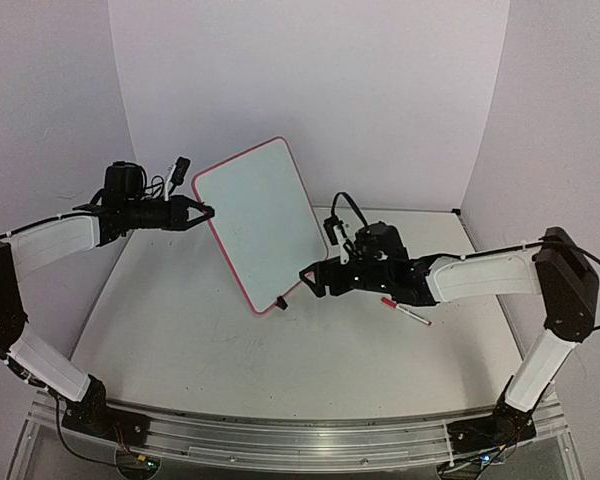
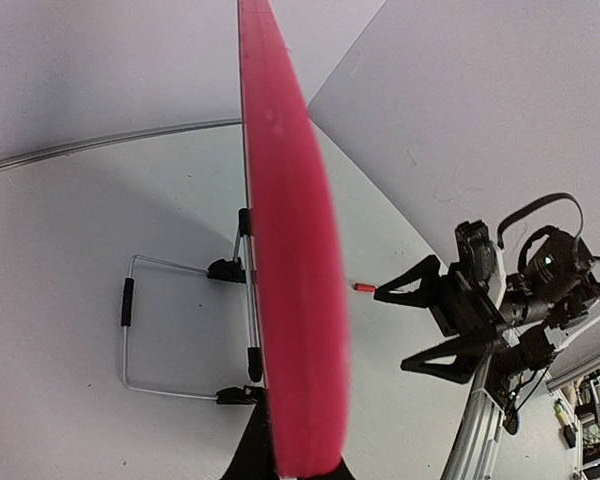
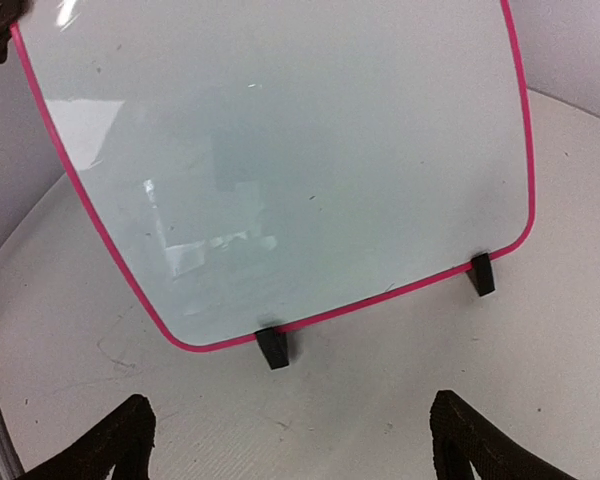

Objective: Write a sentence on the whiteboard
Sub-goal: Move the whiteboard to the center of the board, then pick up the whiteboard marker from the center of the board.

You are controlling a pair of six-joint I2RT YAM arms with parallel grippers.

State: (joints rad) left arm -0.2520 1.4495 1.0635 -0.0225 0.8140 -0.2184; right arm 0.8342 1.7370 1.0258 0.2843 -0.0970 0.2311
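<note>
The whiteboard [image 1: 255,225] stands tilted on its black feet [image 3: 273,348] near the middle of the table, its thin red rim [image 2: 290,300] edge-on in the left wrist view. My left gripper [image 1: 205,212] is shut on the board's upper left edge, and the rim runs between its fingers [image 2: 300,470]. The board's face [image 3: 280,150] shows only faint smudges; no sentence is written on it. My right gripper [image 1: 310,280] hovers low in front of the board's lower edge, open and holding nothing [image 3: 290,425]. A red-capped marker [image 1: 405,311] lies on the table under the right arm.
A wire stand [image 2: 130,330] props the board from behind. White walls close the table at the back and sides. The right arm [image 1: 480,275] reaches in low from the right, and the metal rail [image 1: 280,440] runs along the near edge.
</note>
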